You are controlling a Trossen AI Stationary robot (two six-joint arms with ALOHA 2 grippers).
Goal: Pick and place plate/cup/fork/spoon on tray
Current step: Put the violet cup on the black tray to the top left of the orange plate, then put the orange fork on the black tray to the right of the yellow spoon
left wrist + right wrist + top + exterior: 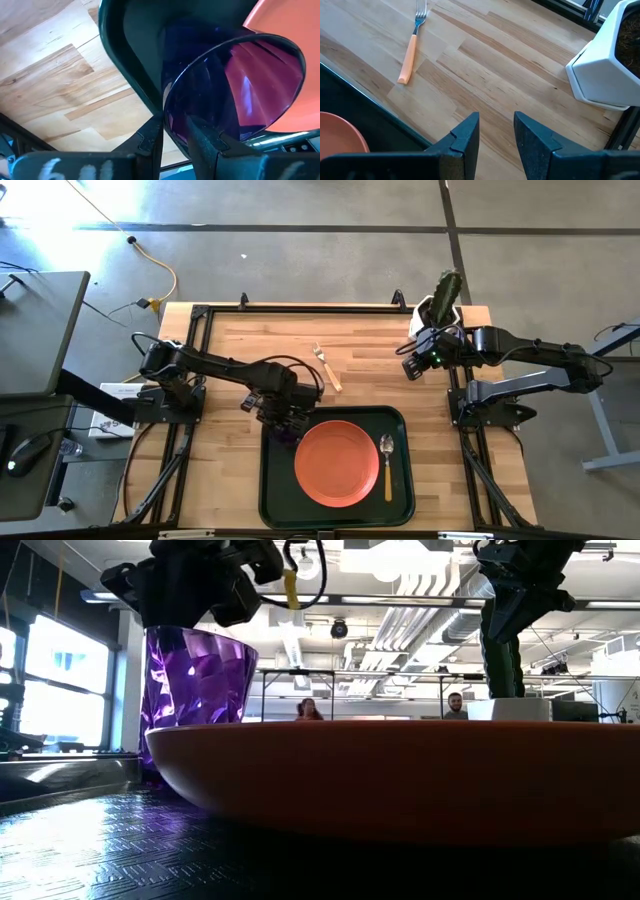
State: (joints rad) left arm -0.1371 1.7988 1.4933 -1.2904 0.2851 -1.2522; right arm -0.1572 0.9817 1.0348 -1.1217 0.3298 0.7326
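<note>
Two black jointed arms, dark angular fingers (465, 135), green light at right wrist, yellow-tagged black cable on left wrist, white scrawl on left gripper's body.

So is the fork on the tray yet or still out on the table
Still out. The fork lies on the bare wood beyond the tray, which holds the plate and spoon.

The left gripper (283, 420) is being held low, fingers (150, 137) slightly parted — the right gripper (415, 364) is being kept raised, fingers (465, 132) parted.
</note>
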